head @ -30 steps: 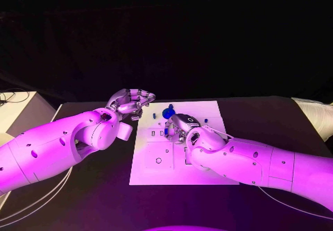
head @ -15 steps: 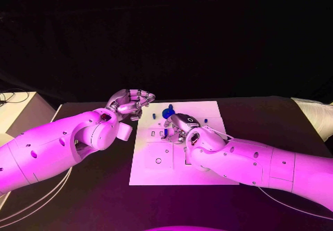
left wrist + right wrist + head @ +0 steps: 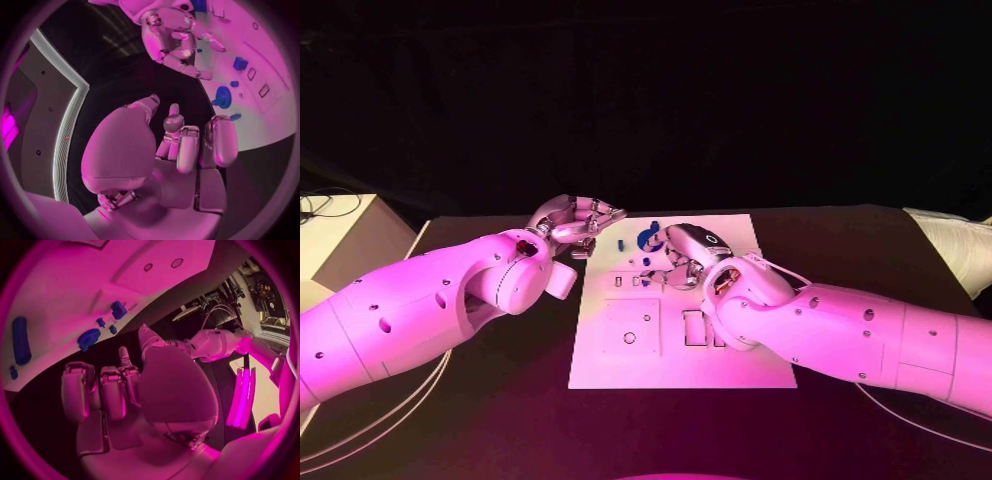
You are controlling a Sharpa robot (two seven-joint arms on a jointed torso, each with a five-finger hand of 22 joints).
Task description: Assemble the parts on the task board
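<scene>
The white task board (image 3: 733,360) lies in the middle of the black table. Several small blue parts sit near its far edge: a round one (image 3: 648,236) (image 3: 223,95), a small peg (image 3: 620,241) and a long piece (image 3: 20,340). My right hand (image 3: 684,254) hovers over the far half of the board just to the right of the round part, its fingers (image 3: 100,390) curled in with nothing between them. My left hand (image 3: 574,224) hangs beside the board's far left corner, over the table, its fingers (image 3: 187,145) curled in on nothing as well.
Rectangular slots (image 3: 694,326) and a square plate with a round hole (image 3: 630,336) show on the near half of the board. A pale box (image 3: 336,235) stands at the table's left edge. A light object (image 3: 956,240) lies at the right edge.
My right hand has risen and moved a little to the right, uncovering the rectangular slots. My left hand has stayed about where it was.
</scene>
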